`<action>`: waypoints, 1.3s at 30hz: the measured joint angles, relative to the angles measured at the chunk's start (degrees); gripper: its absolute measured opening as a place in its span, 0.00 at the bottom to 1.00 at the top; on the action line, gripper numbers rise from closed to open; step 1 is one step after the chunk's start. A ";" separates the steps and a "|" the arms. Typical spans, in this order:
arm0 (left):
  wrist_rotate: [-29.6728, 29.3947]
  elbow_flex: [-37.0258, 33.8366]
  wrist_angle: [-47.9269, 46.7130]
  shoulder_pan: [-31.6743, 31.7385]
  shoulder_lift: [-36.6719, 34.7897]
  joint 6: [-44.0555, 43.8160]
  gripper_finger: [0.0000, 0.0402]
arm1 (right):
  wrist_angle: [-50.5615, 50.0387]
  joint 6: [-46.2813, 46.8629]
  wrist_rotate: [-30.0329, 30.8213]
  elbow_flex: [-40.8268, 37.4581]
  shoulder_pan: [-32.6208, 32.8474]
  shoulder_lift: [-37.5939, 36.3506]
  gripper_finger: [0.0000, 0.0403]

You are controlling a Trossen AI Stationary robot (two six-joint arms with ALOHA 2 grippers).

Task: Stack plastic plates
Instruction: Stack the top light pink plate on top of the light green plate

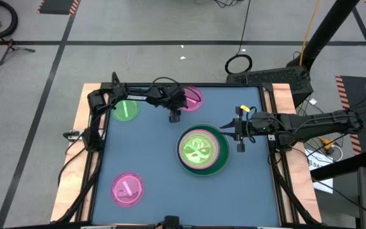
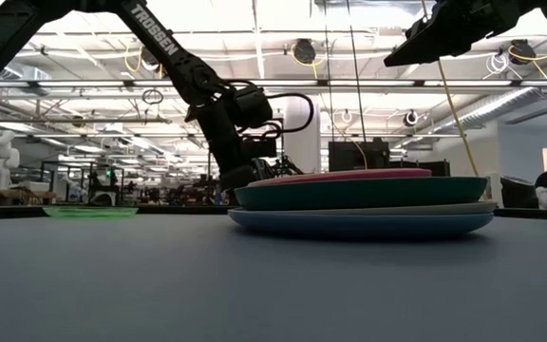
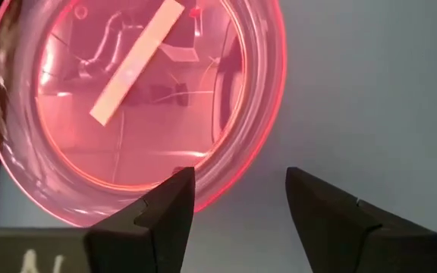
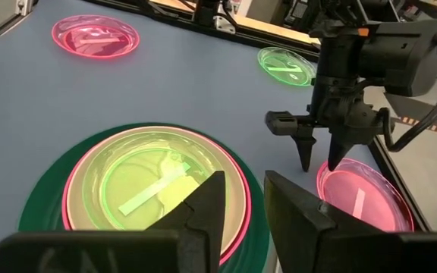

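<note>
Translucent pink plate [image 3: 131, 106] at the table's far edge sits under the spread-jawed left gripper [image 1: 174, 116], whose fingertip could skid off its slick rim; right gripper [image 1: 239, 133], jaws slightly parted and empty, waits beside the stack [image 1: 202, 150].

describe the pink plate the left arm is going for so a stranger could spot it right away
Start at the tall stack of plates in the middle of the blue table. Look to the far edge, where the left pincer hangs open over a small translucent pink plate. The other loose pink plate lies alone at the near left corner, with no arm near it.
</note>
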 joint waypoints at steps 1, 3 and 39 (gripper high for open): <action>0.00 0.00 0.20 0.00 0.00 0.69 0.53 | 0.02 -0.02 0.00 0.00 0.00 0.02 0.22; -0.11 0.00 0.15 0.00 0.00 2.13 0.52 | 0.03 -0.11 0.00 0.00 0.00 0.00 0.22; -0.95 0.00 -1.76 -1.00 -0.58 2.41 0.02 | 0.26 -1.39 5.60 0.02 -0.02 0.00 0.22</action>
